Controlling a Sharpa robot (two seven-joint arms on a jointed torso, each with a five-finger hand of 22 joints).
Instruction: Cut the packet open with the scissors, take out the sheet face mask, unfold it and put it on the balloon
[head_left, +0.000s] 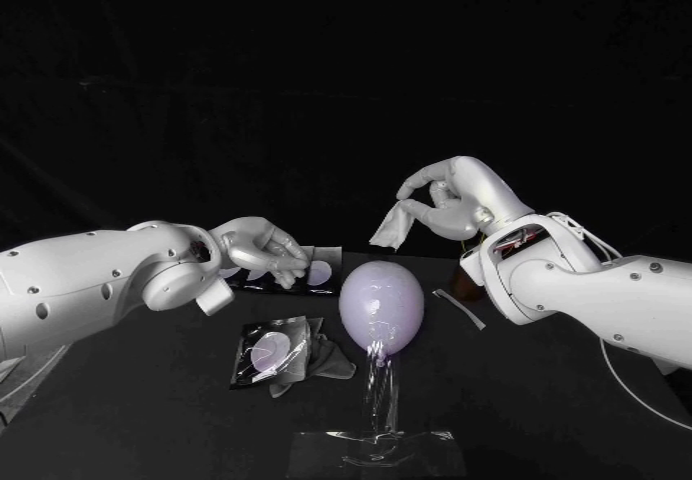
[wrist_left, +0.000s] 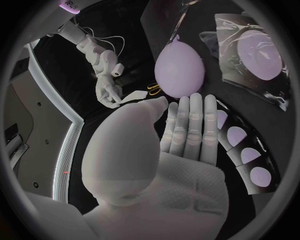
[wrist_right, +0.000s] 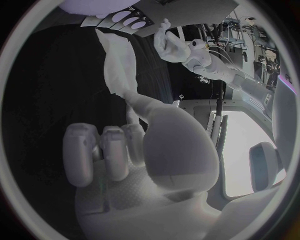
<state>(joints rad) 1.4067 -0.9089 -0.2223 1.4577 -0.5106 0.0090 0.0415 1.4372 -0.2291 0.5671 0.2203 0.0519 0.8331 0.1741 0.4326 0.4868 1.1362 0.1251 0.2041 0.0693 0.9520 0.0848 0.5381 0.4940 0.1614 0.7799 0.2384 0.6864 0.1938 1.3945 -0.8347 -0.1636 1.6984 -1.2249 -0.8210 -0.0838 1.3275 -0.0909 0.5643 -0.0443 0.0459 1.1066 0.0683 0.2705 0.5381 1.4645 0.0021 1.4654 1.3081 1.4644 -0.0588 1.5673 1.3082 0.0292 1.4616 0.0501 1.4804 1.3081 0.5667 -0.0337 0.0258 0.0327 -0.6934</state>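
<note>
On the left of the tabletop (head_left: 144, 420), my left hand (head_left: 264, 252) is over a dark tray (wrist_left: 242, 145) of pale ovals. Its fingers are straight and it holds nothing; I can't tell if it touches the tray. Nearer me, the cut packet (head_left: 277, 352) lies crumpled, contents unclear. The balloon (head_left: 382, 303) stands mid-table on a thin clear stand (head_left: 378, 440); I'd guess it's light, tippy and easily shoved. Just right of it and higher, the mask (head_left: 389, 228) hangs folded, pinched in my right hand (head_left: 450, 200). It's likely limp, damp and clingy, and it would tear if yanked, so I'd take a free edge corner with the left hand and peel. The fingers hide the pinch point and the fold layout is unreadable. A gold glint (wrist_left: 153, 89) behind the balloon may be the scissors.
</note>
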